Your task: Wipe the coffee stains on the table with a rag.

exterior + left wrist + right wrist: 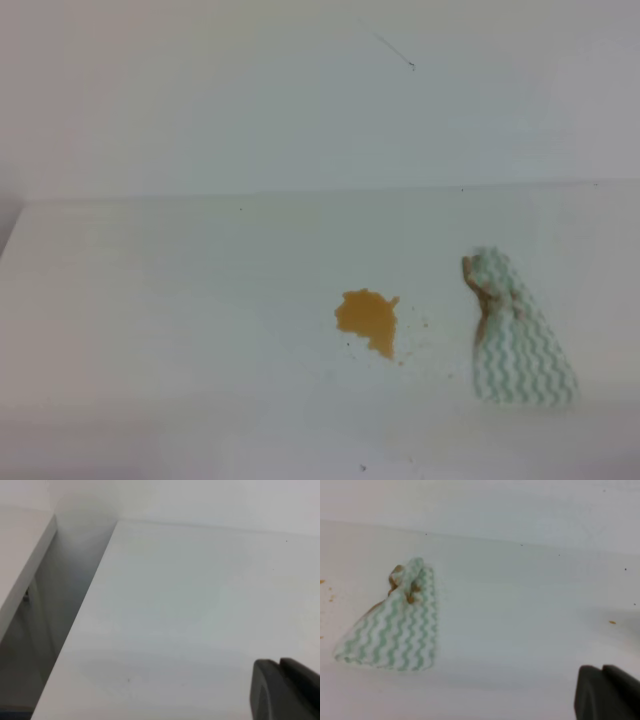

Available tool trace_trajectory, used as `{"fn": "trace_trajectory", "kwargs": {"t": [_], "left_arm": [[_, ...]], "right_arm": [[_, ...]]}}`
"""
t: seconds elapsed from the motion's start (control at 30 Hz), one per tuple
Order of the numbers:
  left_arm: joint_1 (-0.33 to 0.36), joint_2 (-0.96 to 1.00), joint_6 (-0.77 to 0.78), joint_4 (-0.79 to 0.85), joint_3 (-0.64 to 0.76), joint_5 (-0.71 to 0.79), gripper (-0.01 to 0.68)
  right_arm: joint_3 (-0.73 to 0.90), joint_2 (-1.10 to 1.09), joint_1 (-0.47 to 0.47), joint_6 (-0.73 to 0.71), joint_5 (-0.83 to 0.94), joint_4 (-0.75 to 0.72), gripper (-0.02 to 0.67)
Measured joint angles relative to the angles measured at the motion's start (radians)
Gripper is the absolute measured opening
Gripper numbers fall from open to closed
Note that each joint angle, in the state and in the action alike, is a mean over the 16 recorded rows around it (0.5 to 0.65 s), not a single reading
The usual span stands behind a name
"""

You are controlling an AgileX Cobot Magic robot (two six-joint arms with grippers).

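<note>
The rag (518, 340) lies flat on the counter (180, 300), right of the coffee stains (368, 320) and apart from them. The right gripper (607, 692) is fully closed and empty; the left gripper (285, 690) is also closed and empty

You have the table (150, 300) filling the lower part of the exterior high frame, with the wall (250, 90) rising behind it across the upper part. The coffee stains (368, 320) lie on the table just right of centre, a few small specks scattered to their right. The rag (515, 335) lies on the table further right, apart from the stains, its bunched end toward the wall. In your right wrist frame the rag sits at centre left.
</note>
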Motion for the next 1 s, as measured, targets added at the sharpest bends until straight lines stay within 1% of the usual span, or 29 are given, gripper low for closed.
{"fn": "trace_trajectory", "kwargs": {"t": [1.0], "left_arm": [[0.000,-0.012,0.000,0.000,0.000,0.000,-0.003]], "right_arm": [[0.000,0.000,0.000,0.000,0.000,0.000,-0.003]]}}
